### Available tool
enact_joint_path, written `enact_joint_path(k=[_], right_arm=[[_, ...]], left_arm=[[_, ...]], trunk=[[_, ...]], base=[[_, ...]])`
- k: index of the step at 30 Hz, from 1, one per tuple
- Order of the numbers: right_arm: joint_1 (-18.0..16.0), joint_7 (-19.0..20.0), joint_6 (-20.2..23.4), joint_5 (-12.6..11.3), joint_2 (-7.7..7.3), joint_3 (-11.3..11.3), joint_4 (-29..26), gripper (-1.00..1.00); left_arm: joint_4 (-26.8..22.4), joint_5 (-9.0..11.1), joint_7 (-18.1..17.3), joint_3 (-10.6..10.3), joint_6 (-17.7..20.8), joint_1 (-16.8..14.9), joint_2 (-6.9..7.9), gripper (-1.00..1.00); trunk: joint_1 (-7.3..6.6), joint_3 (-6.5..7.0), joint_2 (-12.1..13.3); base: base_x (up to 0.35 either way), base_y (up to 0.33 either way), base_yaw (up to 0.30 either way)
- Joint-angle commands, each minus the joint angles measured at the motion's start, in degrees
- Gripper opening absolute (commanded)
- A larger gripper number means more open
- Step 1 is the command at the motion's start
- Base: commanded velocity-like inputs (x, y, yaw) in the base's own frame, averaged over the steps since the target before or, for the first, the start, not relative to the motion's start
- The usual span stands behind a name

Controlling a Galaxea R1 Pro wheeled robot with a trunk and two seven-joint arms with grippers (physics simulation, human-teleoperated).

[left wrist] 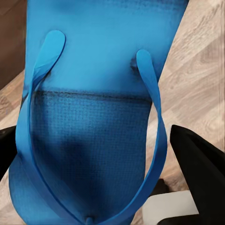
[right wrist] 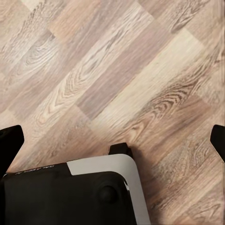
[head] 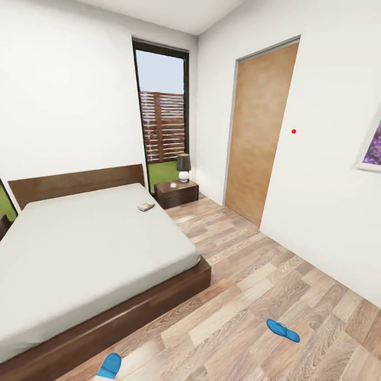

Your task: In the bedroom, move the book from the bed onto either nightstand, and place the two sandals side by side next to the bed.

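- White-walled bedroom with a wood-plank floor (head: 254, 275); the bed (head: 84, 248) is the landmark, its headboard against the far wall beside a tall window (head: 163, 124).
- The book (head: 146, 207) lies on the mattress near the head end, at the edge closest to the nightstand (head: 176, 193), which stands just beside the bed and carries a small lamp (head: 183, 168).
- One sandal (head: 282, 330) lies flat on the floor well apart from the bed's foot corner, on the door side. The other sandal (head: 109, 366) is close to the bed's foot rail.
- In the left wrist view that nearer sandal (left wrist: 93, 117) is right at the left claw (left wrist: 101, 164), its long axis running along the claw's line of sight, straps up. The dark fingers (left wrist: 199, 173) flank it, spread wide; I cannot tell whether they touch it.
- The right claw (right wrist: 112, 140) hangs over bare planks with fingers far apart, holding nothing.
- My judgement: the right arm is nearer the first sandal. Open floor alongside the bed gives plenty of room; the bed frame is the only edge to mind.
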Motion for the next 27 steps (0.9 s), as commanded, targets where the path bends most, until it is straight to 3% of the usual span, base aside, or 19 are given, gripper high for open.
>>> enact_joint_path(k=[1,12,27], right_arm=[[-0.04,0.39,0.43,-0.41,0.02,-0.33,-0.04,1.00],[-0.05,0.74,0.44,-0.41,-0.08,-0.33,-0.04,1.00],[-0.06,0.89,0.44,-0.39,-0.03,-0.27,-0.04,1.00]], left_arm=[[0.03,-0.50,-0.09,0.21,-0.20,-0.04,-0.01,-1.00],[0.03,-0.50,-0.15,0.21,-0.18,-0.04,-0.13,-1.00],[0.03,-0.50,-0.17,0.21,-0.18,-0.04,-0.11,-1.00]], trunk=[[0.03,-0.11,-0.10],[0.03,-0.11,-0.10],[0.03,-0.11,-0.10]], base=[[0.085,-0.162,-0.295],[0.158,-0.068,-0.295],[0.313,-0.003,-0.295]])
